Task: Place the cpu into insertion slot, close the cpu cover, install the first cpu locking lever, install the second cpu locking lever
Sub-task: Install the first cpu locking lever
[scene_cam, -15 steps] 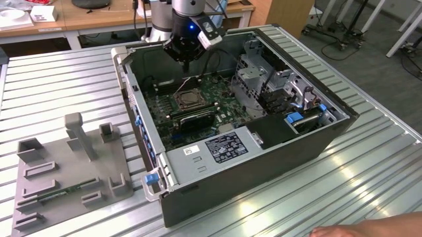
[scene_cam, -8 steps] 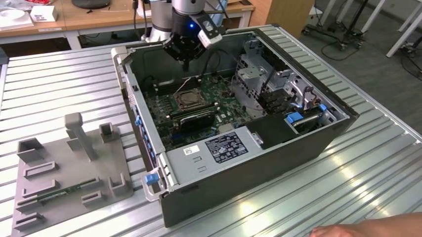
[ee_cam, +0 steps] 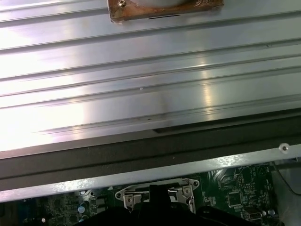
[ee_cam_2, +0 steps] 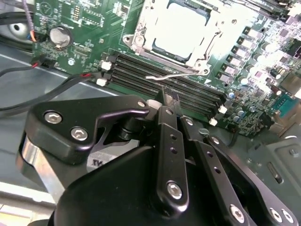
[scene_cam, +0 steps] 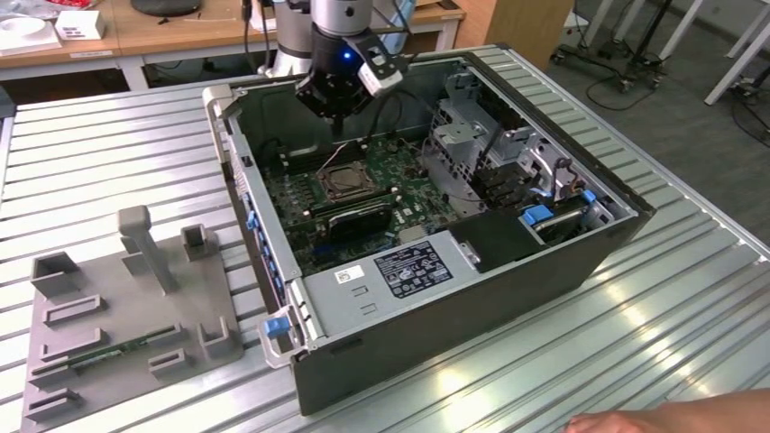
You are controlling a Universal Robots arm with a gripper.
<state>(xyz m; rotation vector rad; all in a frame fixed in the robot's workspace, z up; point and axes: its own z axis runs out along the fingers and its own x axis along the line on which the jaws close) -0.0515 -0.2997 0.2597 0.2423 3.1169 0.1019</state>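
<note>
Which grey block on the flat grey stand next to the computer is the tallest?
The post at the stand's far end in the exterior view. It rises well above the short blocks around it.

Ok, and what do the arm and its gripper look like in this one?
The arm is silver-grey, ending in a dark wrist that carries a glowing blue light and a pale boxy camera. In the second wrist view, the gripper is matte black, built of flat, rounded link plates fastened with silver screws.
</note>
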